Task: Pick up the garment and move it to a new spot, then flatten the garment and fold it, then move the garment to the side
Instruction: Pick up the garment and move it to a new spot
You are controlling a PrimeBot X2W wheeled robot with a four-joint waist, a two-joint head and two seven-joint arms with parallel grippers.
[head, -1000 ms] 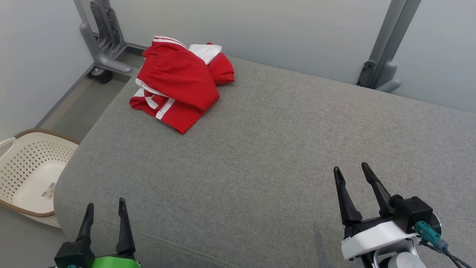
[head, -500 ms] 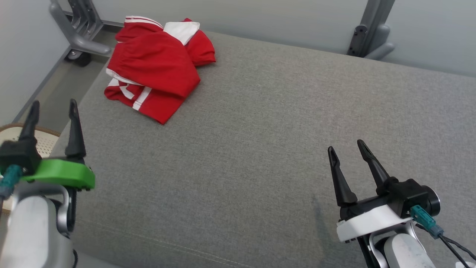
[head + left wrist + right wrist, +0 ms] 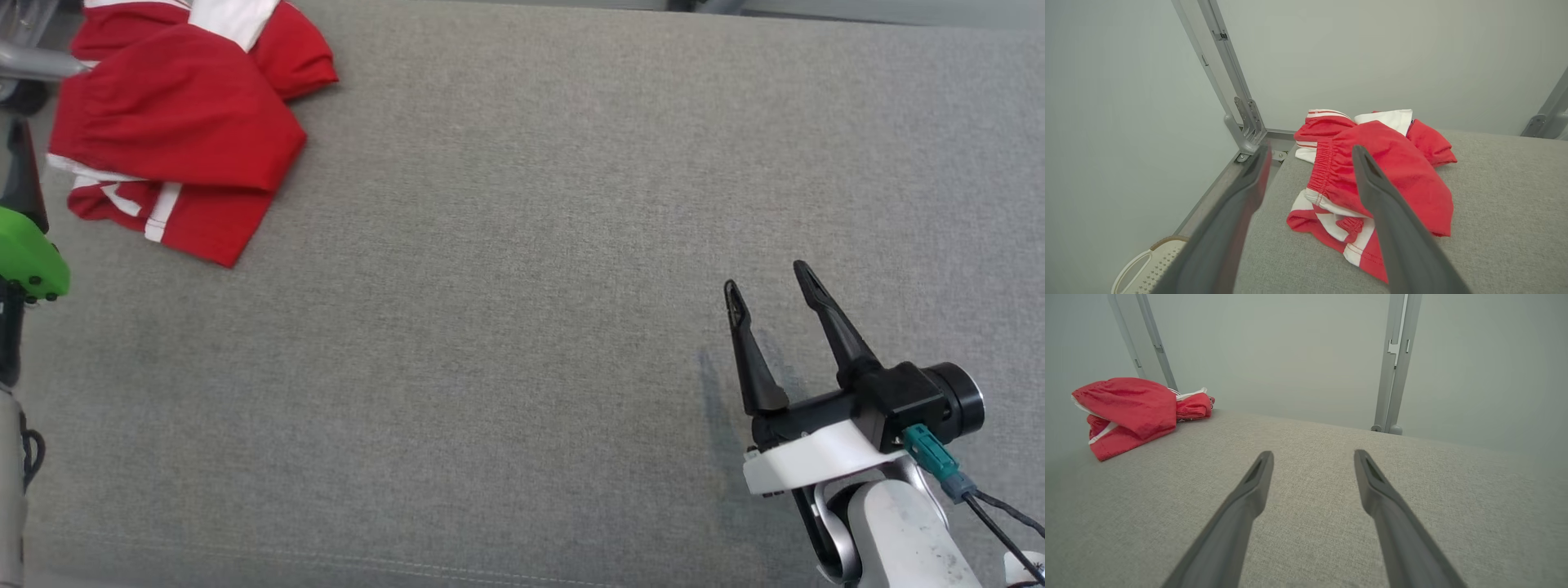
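Grey cushion [image 3: 522, 245] by pale walls [image 3: 1372, 53] bears the red garment [image 3: 171, 131]; left gripper [image 3: 1310, 150] and right gripper [image 3: 765, 276] gape empty.

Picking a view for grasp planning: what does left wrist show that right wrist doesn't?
Left wrist view: the open left gripper aimed close at the garment, its elastic waistband readable, plus a white basket low beside the cushion. Right wrist view: the open right gripper over a wide bare stretch of cushion, the garment small and far at its left. Shared: garment, cushion, grey frame posts, pale wall.
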